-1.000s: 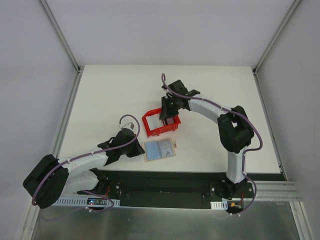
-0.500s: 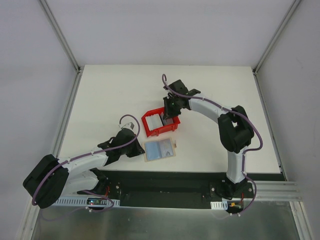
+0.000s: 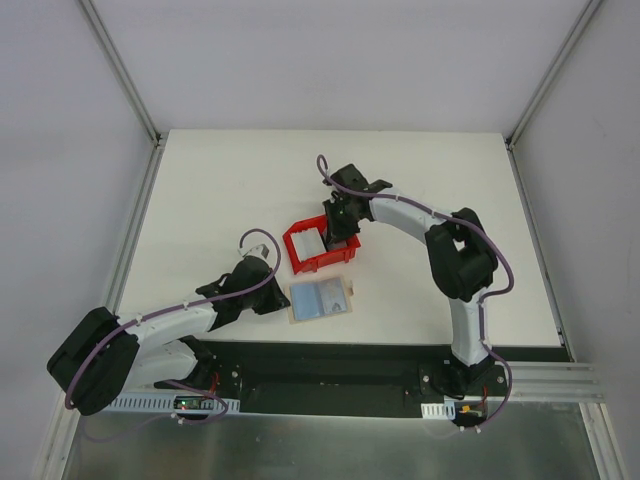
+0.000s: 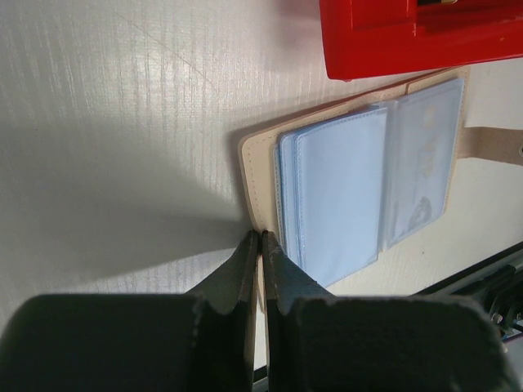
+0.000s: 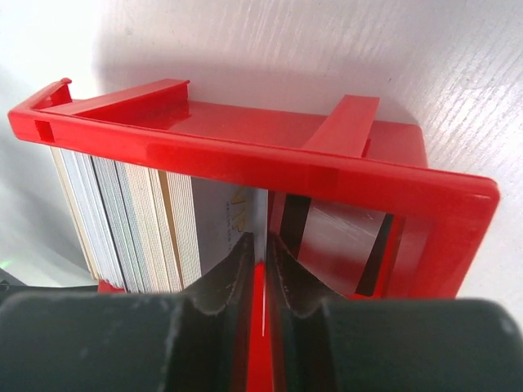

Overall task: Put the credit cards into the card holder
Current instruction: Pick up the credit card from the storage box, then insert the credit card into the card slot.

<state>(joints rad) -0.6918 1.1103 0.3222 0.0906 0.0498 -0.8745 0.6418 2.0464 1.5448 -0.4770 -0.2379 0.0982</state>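
Right gripper (image 5: 260, 241), fingers almost together, pinches a credit card (image 5: 263, 314) in the red bin (image 5: 245, 155); left gripper (image 4: 260, 237), closed, touches the card holder (image 4: 335, 196)

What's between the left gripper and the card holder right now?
Nothing. In the left wrist view the left gripper, fingers shut, sits right at the tan near corner of the card holder, with no gap showing. Whether it pinches that edge is unclear.
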